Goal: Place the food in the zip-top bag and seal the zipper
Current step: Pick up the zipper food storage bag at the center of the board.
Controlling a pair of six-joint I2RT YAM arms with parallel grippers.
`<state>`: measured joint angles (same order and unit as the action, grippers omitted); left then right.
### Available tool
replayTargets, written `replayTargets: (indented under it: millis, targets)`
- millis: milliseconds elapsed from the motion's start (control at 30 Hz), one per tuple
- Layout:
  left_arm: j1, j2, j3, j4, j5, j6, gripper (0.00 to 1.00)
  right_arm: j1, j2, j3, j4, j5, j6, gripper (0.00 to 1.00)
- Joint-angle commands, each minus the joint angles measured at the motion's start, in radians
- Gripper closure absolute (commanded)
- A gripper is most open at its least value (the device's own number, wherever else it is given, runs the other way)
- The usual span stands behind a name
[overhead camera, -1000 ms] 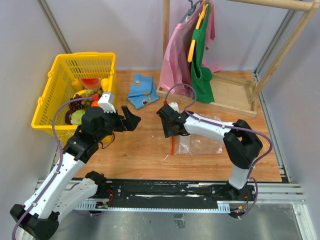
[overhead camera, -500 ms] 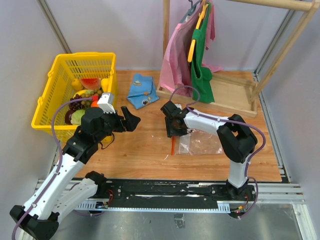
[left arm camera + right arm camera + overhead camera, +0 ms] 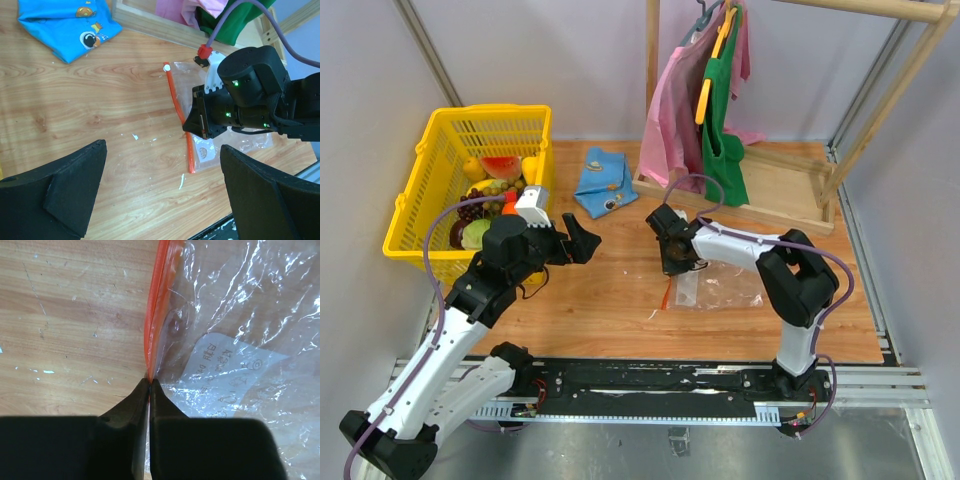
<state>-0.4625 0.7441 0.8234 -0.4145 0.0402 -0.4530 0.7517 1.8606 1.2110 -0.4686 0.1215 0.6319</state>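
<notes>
The right fingers (image 3: 152,390) were clenched on the zipper (image 3: 153,325) of the bag (image 3: 725,288), which lay flat on the bench (image 3: 620,300) toward its near edge. The thin strip could slip from so narrow a pinch, or the limp bag might drag along whole, since nothing pinned its far side. The left fingers (image 3: 578,240) hung released over bare wood between basket (image 3: 420,190) and bag. The food (image 3: 488,185) sat in that basket. Cloth (image 3: 600,178) and rack (image 3: 740,205) crowded the rear, so the middle offered the room.
</notes>
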Motion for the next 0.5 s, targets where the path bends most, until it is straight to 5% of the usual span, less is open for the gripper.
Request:
replayTargets:
  millis: [0, 467]
  targets:
    - [-0.008, -0.01, -0.009, 0.006, 0.019, 0.001, 0.01, -0.01, -0.037, -0.047, -0.012, -0.001, -0.005, 0.99]
    - [-0.008, 0.01, -0.007, 0.029, 0.048, -0.033, 0.01, 0.0, -0.294, -0.133, 0.149, -0.195, -0.097, 0.98]
